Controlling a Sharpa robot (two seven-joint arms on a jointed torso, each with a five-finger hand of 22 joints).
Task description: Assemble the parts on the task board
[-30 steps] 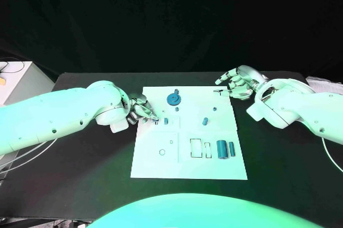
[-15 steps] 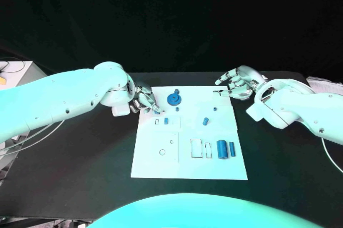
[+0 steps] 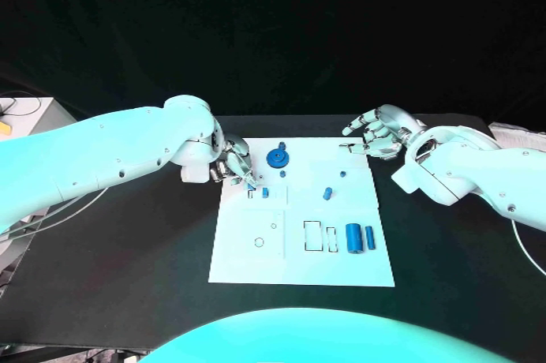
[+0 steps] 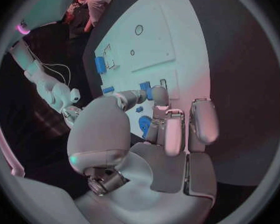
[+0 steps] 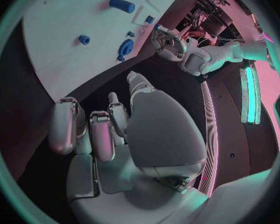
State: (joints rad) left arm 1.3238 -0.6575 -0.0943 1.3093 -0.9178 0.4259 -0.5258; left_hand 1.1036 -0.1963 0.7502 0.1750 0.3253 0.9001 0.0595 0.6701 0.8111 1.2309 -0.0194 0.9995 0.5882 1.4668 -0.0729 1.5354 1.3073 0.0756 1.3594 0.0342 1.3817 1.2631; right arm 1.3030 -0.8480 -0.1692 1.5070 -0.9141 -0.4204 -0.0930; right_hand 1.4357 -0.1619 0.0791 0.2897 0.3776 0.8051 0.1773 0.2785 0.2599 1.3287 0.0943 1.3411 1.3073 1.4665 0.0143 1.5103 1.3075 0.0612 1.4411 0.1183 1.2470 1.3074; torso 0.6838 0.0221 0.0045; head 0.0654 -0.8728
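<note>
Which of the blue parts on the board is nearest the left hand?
The small blue part just below the left hand fingertips, by the board's left edge; the disc and cylinders lie farther off.

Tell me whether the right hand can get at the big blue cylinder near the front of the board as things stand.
Probably yes. The right hand hovers with fingers apart at the board's far right corner, holding nothing. The big blue cylinder lies on that same side, with nothing over it; the left hand is across the board.
</note>
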